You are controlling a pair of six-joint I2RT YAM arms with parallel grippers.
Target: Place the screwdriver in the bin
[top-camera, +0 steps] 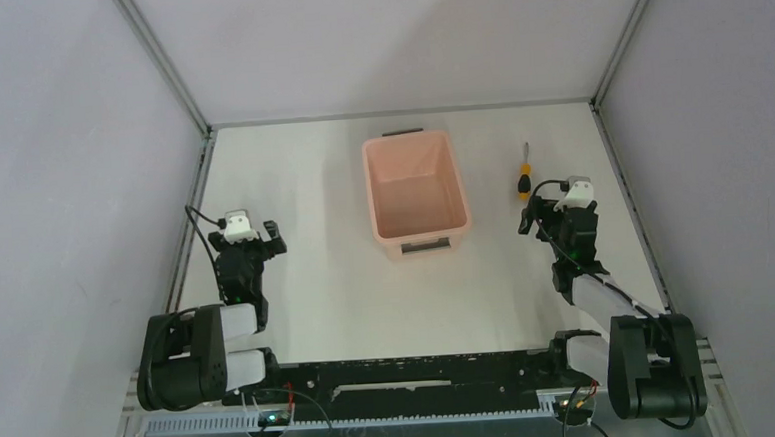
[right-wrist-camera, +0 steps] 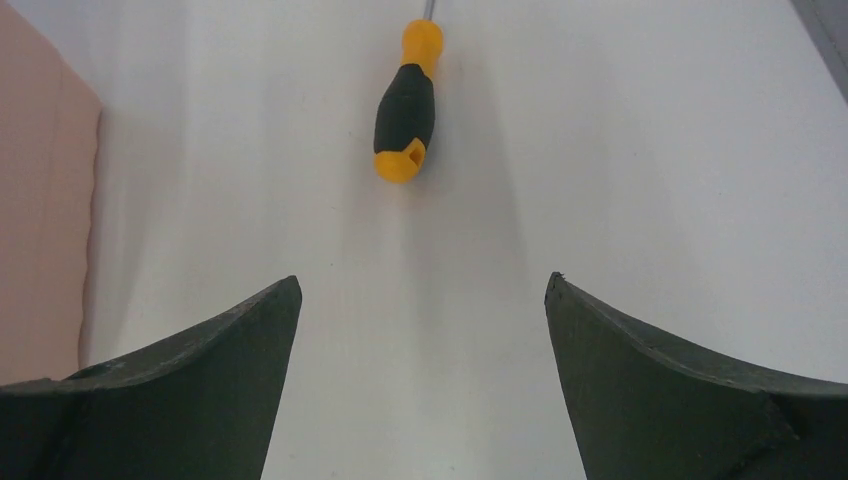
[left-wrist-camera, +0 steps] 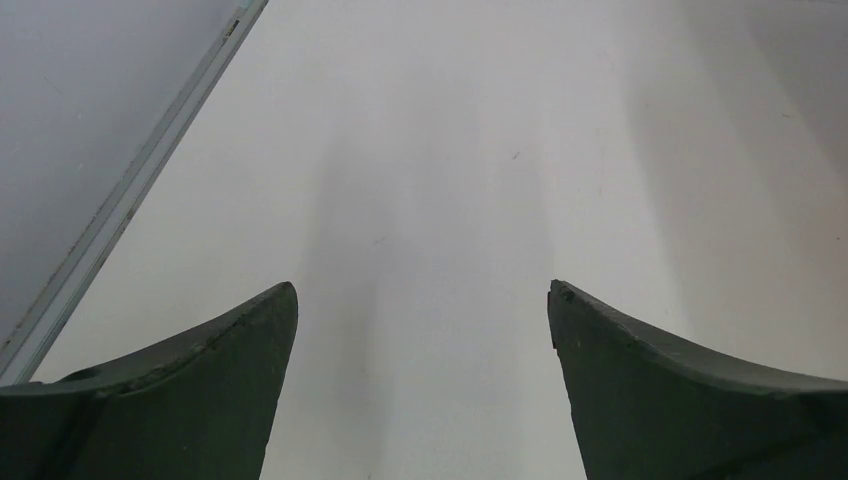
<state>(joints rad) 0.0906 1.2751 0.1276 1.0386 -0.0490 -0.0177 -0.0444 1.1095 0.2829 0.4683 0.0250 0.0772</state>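
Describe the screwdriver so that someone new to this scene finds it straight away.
Start at the pink bin in the middle of the white table. To its right, just beyond the open right gripper, lies the screwdriver. It is the only small loose thing there: black-and-orange handle, thin metal shaft.

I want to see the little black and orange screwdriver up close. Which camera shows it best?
The right wrist view: the small screwdriver with the black-and-orange handle looks large and sharp, though its metal shaft is mostly cut off. The top view shows the whole screwdriver, but tiny. The left wrist view misses it.
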